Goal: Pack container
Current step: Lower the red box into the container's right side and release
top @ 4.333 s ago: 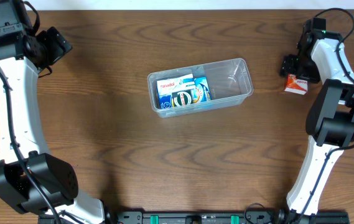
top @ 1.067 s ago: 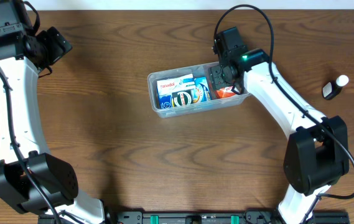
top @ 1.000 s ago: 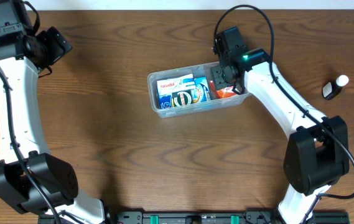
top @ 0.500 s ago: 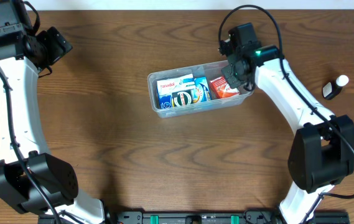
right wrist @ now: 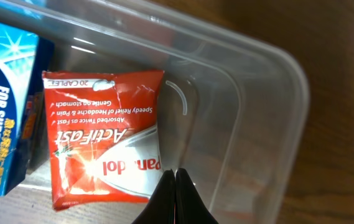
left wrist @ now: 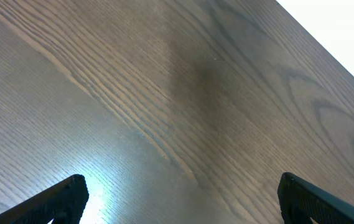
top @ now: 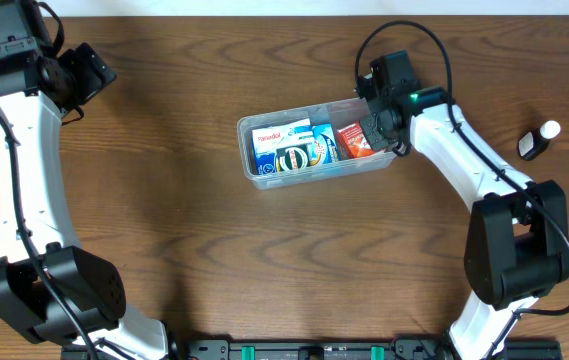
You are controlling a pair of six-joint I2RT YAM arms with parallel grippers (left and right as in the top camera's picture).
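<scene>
The container (top: 309,173) is a clear plastic tub in the middle of the table. Inside it lie blue boxes (top: 292,146) on the left and a red Panadol box (top: 354,139) beside them. My right gripper (top: 376,130) hovers over the tub's right end, shut and holding nothing. In the right wrist view its closed tips (right wrist: 177,172) hang just over the red box's (right wrist: 105,137) right edge, next to a blue box (right wrist: 5,106), with the tub's bare floor and rim (right wrist: 276,93) to the right. My left gripper (top: 89,72) is far off at the back left, open (left wrist: 180,186) over bare wood.
A small dark bottle with a white cap (top: 537,140) lies on the table at the far right. The table's back edge runs close behind both arms.
The right gripper has let go of the red box, which now lies in the tub. It has shut its jaws and drawn back a little to the right.
</scene>
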